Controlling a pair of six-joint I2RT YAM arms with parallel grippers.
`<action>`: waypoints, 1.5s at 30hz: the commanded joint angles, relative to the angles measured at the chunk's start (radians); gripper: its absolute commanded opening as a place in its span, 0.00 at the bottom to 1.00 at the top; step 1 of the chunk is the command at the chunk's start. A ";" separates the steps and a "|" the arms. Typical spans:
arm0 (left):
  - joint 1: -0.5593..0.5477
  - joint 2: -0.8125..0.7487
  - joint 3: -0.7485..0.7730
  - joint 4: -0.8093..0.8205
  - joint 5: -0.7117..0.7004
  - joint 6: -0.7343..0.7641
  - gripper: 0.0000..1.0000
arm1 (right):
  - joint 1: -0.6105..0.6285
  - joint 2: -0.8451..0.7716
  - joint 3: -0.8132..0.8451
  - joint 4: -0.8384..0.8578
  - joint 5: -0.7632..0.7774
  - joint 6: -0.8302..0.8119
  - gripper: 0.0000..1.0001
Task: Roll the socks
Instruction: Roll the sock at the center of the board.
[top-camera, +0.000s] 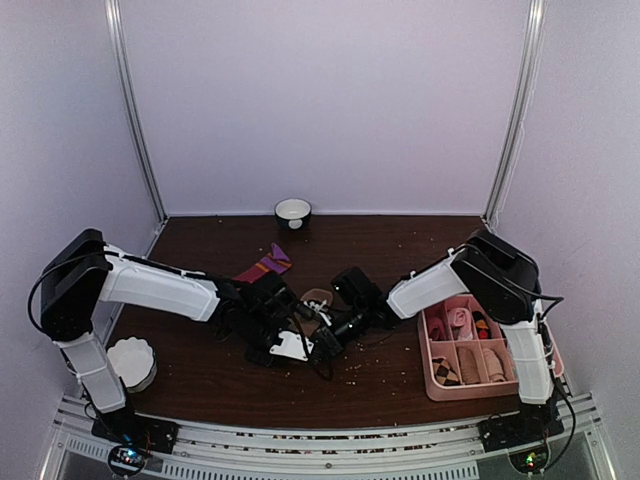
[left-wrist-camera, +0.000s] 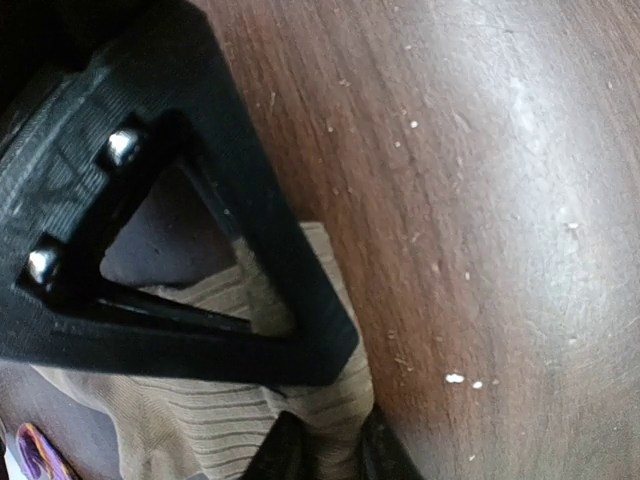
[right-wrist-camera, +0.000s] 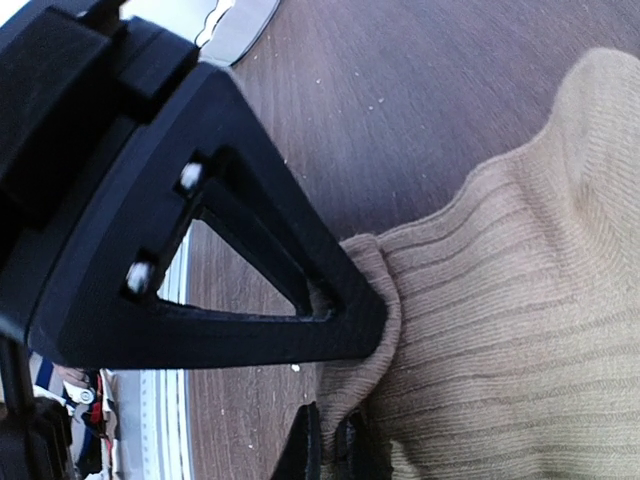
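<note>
We count two socks. The tan sock (right-wrist-camera: 500, 300) lies mid-surface, right where both arms meet. The right end effector (right-wrist-camera: 345, 385) is closed on it: its ribbed edge bunches up at the fingertips and passes between them, and the rest of the sock spreads flat to the right in the right wrist view. The left end effector (left-wrist-camera: 325, 400) sits on the same sock from the other side, with tan fabric in the narrow gap between its fingers. We cannot tell whether it is actually clamped.

The dark red sock (top-camera: 265, 265), with its purple-striped cuff, lies flat on the surface (top-camera: 400, 250) just behind the left arm. It is farther back than the tan sock and neither end effector holds it.

Other counts:
- Two end effectors, both low over the middle.
- One white bowl (top-camera: 293, 211) at the back edge.
- One pink divided tray (top-camera: 432, 375) at the right, near the right arm's base. It holds small rolled socks, too small for us to count.
- One white fluted cup (top-camera: 132, 362) at the near left.
</note>
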 joint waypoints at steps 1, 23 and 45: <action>0.008 0.073 0.057 -0.082 -0.032 -0.006 0.16 | -0.020 0.094 -0.080 -0.287 0.173 0.028 0.00; 0.065 0.114 0.103 -0.301 0.101 -0.121 0.00 | -0.020 -0.369 -0.332 -0.186 0.729 0.054 0.30; 0.186 0.270 0.327 -0.632 0.470 -0.107 0.00 | 0.081 -0.746 -0.611 0.335 1.200 -0.064 1.00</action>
